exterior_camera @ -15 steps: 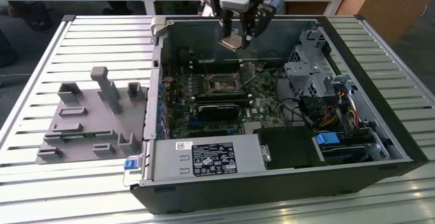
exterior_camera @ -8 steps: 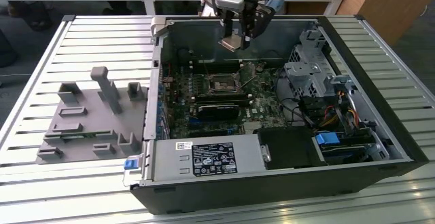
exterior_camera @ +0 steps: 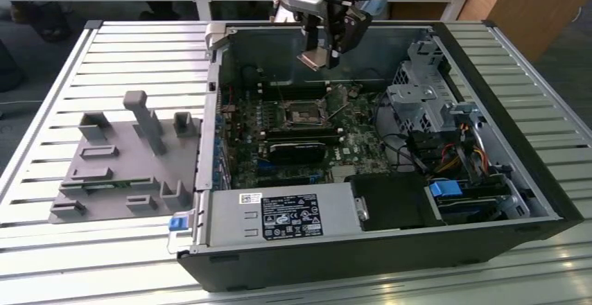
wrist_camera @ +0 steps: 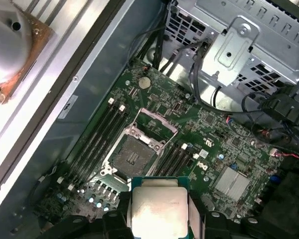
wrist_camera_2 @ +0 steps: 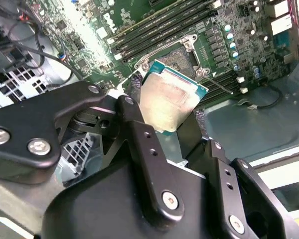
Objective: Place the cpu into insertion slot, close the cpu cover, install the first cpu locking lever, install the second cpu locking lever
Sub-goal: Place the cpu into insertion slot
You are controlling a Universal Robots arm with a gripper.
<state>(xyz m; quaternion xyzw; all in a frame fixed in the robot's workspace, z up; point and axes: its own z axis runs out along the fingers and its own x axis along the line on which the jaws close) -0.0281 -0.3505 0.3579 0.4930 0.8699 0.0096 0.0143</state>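
Pinching the cpu (wrist_camera_2: 170, 97) by two edges with the black fingers (wrist_camera_2: 142, 139) of the gripper (wrist_camera: 158, 219). Held up high over the open computer case (exterior_camera: 389, 256). Well below the gripper, on the green board (wrist_camera: 209, 124): the insertion slot (wrist_camera: 131, 155), dark and bare, with the cpu cover (wrist_camera: 157, 121) flipped up just beside it.

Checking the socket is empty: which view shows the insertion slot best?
The first wrist view: the insertion slot is whole, unobstructed, seemingly empty. In the second wrist view the cpu hides part; the exterior view shows it from afar.
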